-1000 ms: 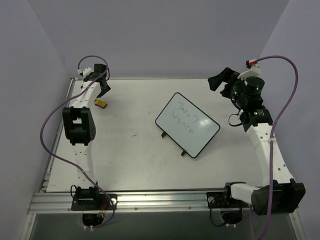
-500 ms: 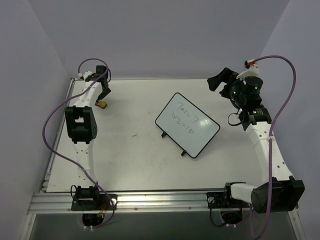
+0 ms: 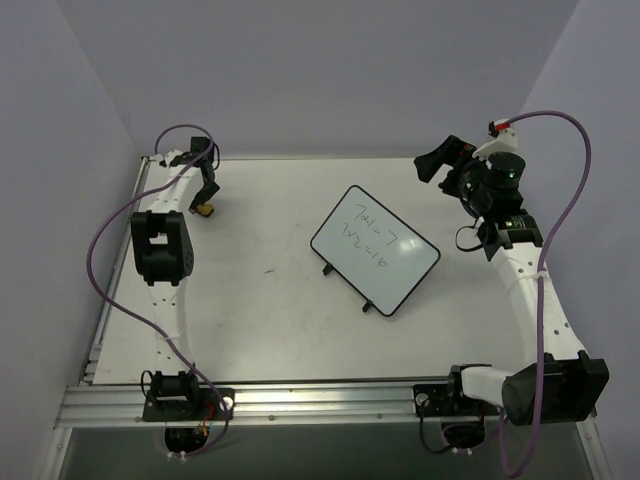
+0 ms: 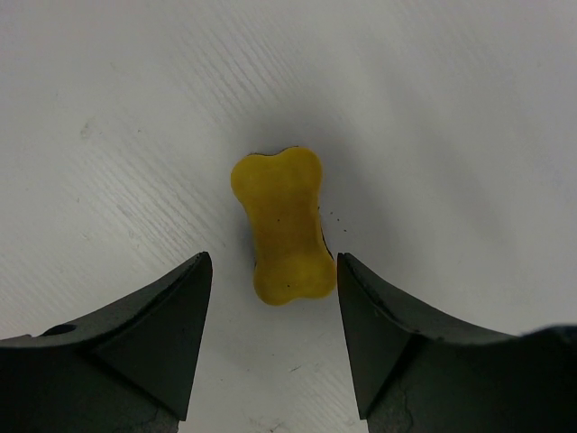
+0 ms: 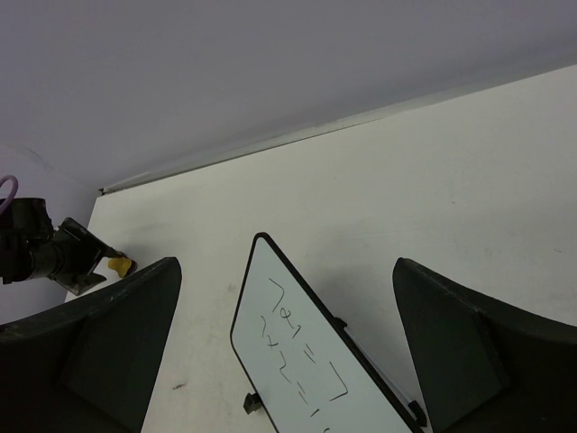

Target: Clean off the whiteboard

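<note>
The whiteboard (image 3: 375,250) stands tilted mid-table, turned diagonally, with dark handwriting on it and small black clips on its near-left edge. It also shows in the right wrist view, whiteboard (image 5: 297,361). A yellow bone-shaped eraser (image 4: 281,225) lies on the table at the back left, eraser (image 3: 203,210). My left gripper (image 4: 273,262) points down over it, open, its fingertips on either side of the eraser's near end with thin gaps. My right gripper (image 3: 440,160) hovers at the back right, open wide and holding nothing; in its own view the right gripper (image 5: 287,271) looks toward the board.
Lilac walls close in the table (image 3: 260,320) at the back and on both sides. An aluminium rail (image 3: 300,400) with both arm bases runs along the near edge. The left arm (image 3: 158,250) stretches along the left edge, trailing a purple cable.
My left gripper has come down over the yellow eraser and its jaws have narrowed around it. The right arm and the whiteboard have stayed put.
</note>
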You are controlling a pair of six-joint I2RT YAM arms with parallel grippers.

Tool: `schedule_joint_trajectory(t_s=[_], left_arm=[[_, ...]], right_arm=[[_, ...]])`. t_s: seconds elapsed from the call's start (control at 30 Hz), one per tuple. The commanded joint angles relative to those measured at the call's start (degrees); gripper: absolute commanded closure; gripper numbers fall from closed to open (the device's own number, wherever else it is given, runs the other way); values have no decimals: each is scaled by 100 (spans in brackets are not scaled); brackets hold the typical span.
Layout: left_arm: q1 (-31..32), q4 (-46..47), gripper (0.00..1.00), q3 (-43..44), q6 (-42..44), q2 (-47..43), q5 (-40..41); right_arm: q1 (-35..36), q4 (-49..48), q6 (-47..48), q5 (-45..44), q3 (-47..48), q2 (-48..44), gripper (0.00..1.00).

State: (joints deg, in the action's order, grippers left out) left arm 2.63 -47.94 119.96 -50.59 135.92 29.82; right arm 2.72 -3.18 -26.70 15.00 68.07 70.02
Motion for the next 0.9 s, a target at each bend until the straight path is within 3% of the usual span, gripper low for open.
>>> schedule_joint_trajectory(t_s=[0.0, 0.57, 0.87], left_arm=[[-35, -31, 34, 54, -153, 154, -108], [-44, -145, 35, 423, -241, 366, -223], [-87, 30, 30, -183, -74, -293, 14]], right_arm=[[44, -174, 77, 29, 57, -41, 0], [44, -130, 112, 29, 48, -76, 0], [44, -121, 130, 11, 22, -76, 0]])
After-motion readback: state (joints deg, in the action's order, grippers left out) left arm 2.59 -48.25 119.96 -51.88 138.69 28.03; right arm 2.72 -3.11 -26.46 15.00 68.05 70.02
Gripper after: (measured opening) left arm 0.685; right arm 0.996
